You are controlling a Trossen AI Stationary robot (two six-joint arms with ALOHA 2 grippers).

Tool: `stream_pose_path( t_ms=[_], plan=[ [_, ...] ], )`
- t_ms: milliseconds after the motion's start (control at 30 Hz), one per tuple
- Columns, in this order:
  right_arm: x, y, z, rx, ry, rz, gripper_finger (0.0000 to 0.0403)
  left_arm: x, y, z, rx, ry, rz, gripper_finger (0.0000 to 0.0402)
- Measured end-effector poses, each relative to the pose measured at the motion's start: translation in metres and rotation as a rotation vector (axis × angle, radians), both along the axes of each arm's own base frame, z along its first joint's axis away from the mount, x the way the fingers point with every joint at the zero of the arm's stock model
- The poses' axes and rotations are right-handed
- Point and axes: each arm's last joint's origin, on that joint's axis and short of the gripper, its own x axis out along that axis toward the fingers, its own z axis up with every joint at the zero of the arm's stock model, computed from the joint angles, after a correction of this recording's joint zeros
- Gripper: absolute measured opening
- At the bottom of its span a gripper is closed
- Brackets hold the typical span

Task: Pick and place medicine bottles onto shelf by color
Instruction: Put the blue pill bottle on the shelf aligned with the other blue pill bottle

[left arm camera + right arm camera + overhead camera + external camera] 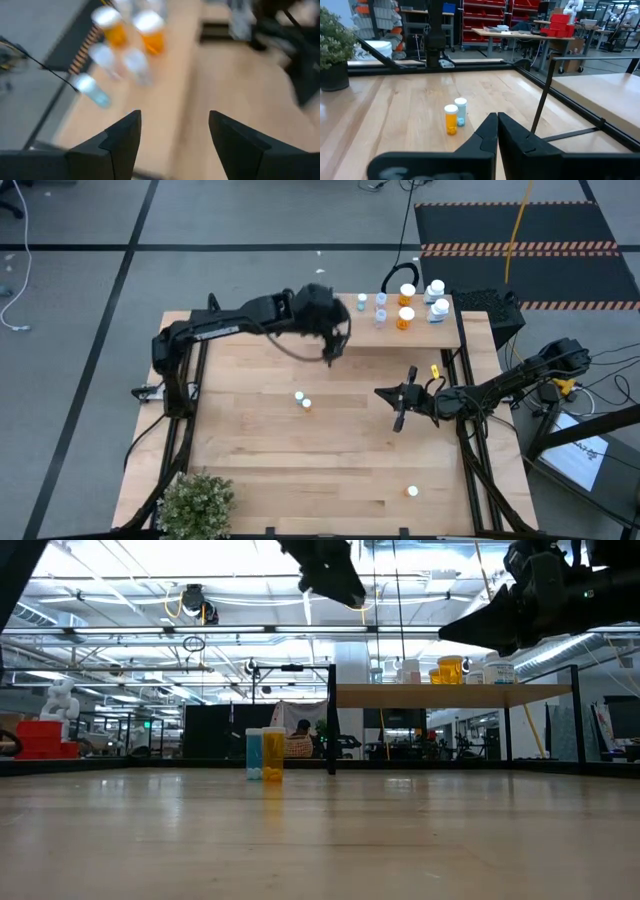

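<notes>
Left gripper [335,352] apparently raised, fingers apart

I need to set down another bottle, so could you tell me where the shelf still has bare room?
The shelf is bare along its left stretch, under the left gripper. Its right end is crowded with medicine bottles. The right gripper waits over the table.

Both arms are matte black, built of chunky jointed segments. The left end effector [172,145] has two broad, wedge-shaped black fingers [120,137] with flat angular faces. The right end effector [497,132] carries similar blades. A small yellow tag [435,370] shows on the right arm.
</notes>
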Motion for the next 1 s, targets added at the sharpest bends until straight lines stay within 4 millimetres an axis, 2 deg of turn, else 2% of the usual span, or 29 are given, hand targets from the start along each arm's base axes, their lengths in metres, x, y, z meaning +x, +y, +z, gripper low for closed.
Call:
stream_pose_path(
  t_ms=[133,267,467,567,767,1000],
  plan=[
    [0.0,0.001,0.0,0.02,-0.007,0.004,0.0004,-0.014,-0.037,-0.01,-0.024,0.054,-0.06,0.0222],
    [-0.001,0.004,0.0,0.019,-0.003,0.022,0.0004,-0.039,-0.071,-0.026,-0.026,0.09,-0.025,0.0219],
    [-0.001,0.004,0.0,0.012,-0.001,0.024,0.0004,-0.074,-0.109,-0.057,-0.022,0.112,0.027,0.0219],
    [-0.001,0.004,0.0,0.002,0.0,0.025,0.0004,-0.085,-0.116,-0.076,-0.017,0.138,0.054,0.0219],
    [-0.001,0.004,0.0,-0.003,-0.002,0.025,0.0004,-0.096,-0.115,-0.114,-0.028,0.243,0.058,0.0227],
    [-0.001,0.004,-0.002,0.019,0.013,0.021,0.0004,-0.104,-0.118,-0.151,-0.065,0.271,-0.019,0.0282]
  ],
)
